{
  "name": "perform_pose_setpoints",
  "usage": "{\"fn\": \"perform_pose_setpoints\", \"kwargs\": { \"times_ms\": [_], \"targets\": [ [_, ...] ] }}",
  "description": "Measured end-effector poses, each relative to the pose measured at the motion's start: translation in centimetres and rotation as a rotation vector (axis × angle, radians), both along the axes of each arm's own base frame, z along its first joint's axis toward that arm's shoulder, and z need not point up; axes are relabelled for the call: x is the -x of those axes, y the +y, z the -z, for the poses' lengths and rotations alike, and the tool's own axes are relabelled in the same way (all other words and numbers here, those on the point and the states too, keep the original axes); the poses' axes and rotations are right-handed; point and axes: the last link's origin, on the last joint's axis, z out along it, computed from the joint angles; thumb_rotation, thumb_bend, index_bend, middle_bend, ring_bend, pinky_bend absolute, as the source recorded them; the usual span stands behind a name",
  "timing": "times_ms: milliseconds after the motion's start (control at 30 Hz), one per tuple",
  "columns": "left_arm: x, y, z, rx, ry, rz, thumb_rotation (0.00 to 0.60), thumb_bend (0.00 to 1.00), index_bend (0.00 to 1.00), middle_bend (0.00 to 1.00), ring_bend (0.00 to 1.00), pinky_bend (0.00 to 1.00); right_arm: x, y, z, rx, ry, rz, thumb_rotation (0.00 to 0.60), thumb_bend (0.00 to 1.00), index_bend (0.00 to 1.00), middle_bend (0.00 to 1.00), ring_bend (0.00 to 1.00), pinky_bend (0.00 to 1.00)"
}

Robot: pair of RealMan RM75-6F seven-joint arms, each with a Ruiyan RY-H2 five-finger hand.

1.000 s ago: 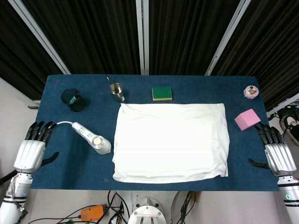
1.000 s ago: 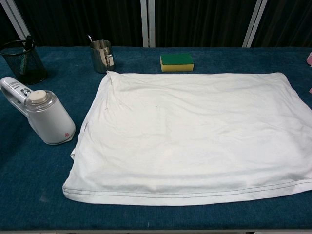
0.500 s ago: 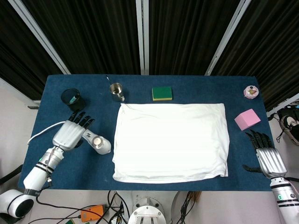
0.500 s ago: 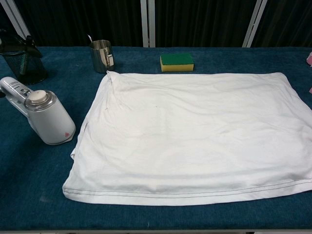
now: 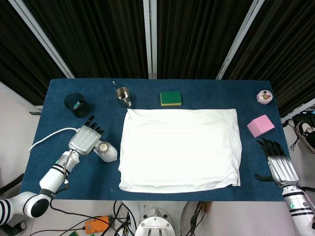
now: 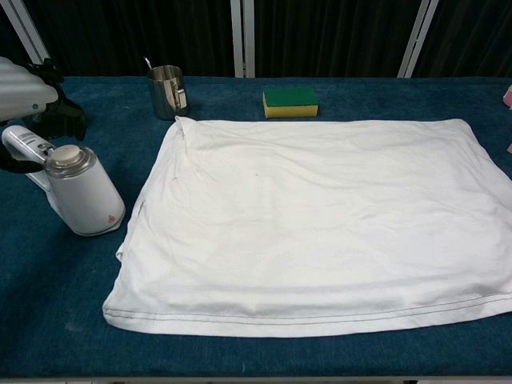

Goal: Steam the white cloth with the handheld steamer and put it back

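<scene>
The white cloth (image 5: 181,150) (image 6: 320,220) lies spread flat across the middle of the blue table (image 5: 211,88). To its left stands the white handheld steamer (image 5: 105,152) (image 6: 80,194), handle pointing back-left and its cord trailing off the table. My left hand (image 5: 86,138) (image 6: 22,82) lies over the handle, dark fingers stretched past it and the thumb on the near side; no closed grip shows. My right hand (image 5: 276,164) hovers at the table's front right edge, fingers apart, holding nothing.
A black mesh cup (image 5: 77,104) stands at the back left, just beyond my left hand. A metal cup (image 5: 123,95) (image 6: 168,90) and a green-yellow sponge (image 5: 171,98) (image 6: 290,102) sit behind the cloth. A pink block (image 5: 260,126) and a small round object (image 5: 264,97) are at the right.
My left hand swung in from the table's left edge and came down over the steamer's handle; the steamer shifted slightly. My right hand drew back a little toward the front edge.
</scene>
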Motion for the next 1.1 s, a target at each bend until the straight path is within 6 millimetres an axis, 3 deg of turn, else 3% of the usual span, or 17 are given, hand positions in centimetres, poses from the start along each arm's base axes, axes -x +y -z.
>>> {"fn": "perform_pose_setpoints", "kwargs": {
  "times_ms": [233, 767, 1100],
  "targets": [
    [0.0, 0.5, 0.8, 0.012, 0.051, 0.003, 0.600, 0.18, 0.40, 0.41, 0.30, 0.00, 0.4, 0.1, 0.1, -0.002, -0.007, 0.012, 0.600, 0.13, 0.00, 0.00, 0.00, 0.05],
    [1.0, 0.9, 1.2, 0.024, 0.091, -0.080, 0.600, 0.18, 0.40, 0.42, 0.31, 0.00, 0.7, -0.1, 0.4, -0.013, -0.011, 0.018, 0.600, 0.13, 0.00, 0.00, 0.00, 0.05],
    [1.4, 1.5, 1.6, 0.032, 0.133, -0.098, 0.600, 0.18, 0.53, 0.56, 0.42, 0.00, 0.8, 0.1, 0.5, -0.014, -0.014, 0.026, 0.600, 0.13, 0.00, 0.00, 0.00, 0.05]
  ]
}}
